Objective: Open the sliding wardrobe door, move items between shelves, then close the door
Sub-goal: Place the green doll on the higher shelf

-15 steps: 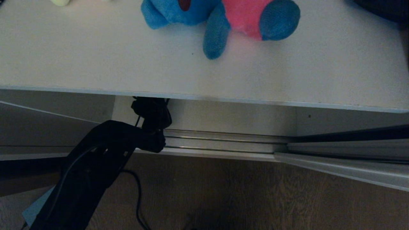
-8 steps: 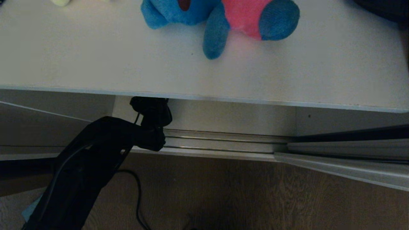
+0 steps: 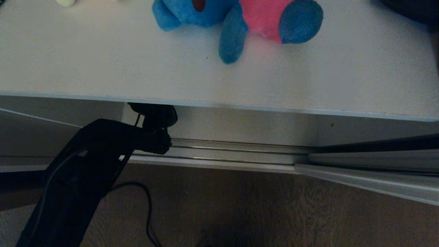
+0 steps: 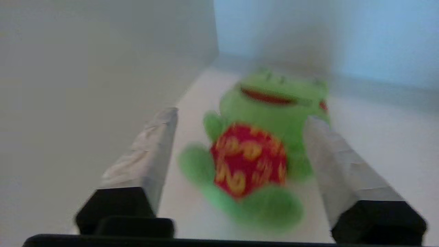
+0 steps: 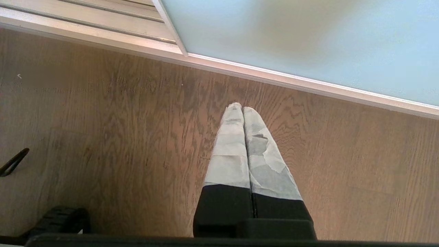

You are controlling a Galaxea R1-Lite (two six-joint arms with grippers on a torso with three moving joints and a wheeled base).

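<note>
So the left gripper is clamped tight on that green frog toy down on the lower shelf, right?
Not quite. The left gripper is on the lower shelf with the green frog toy between its fingers, but the left wrist view shows the jaws spread open, with gaps on both sides of the toy. It is not clamped.

Blue-and-pink plush toy (image 3: 240, 20) on upper off-white shelf board (image 3: 103, 61), toward back. Green frog plush with red belly (image 4: 255, 154) on lower shelf (image 4: 370, 144), between spread fingers of left gripper (image 4: 240, 137), not touched. Frosted sliding door (image 5: 308, 37) behind brown wood-grain floor (image 5: 103, 137).
</note>
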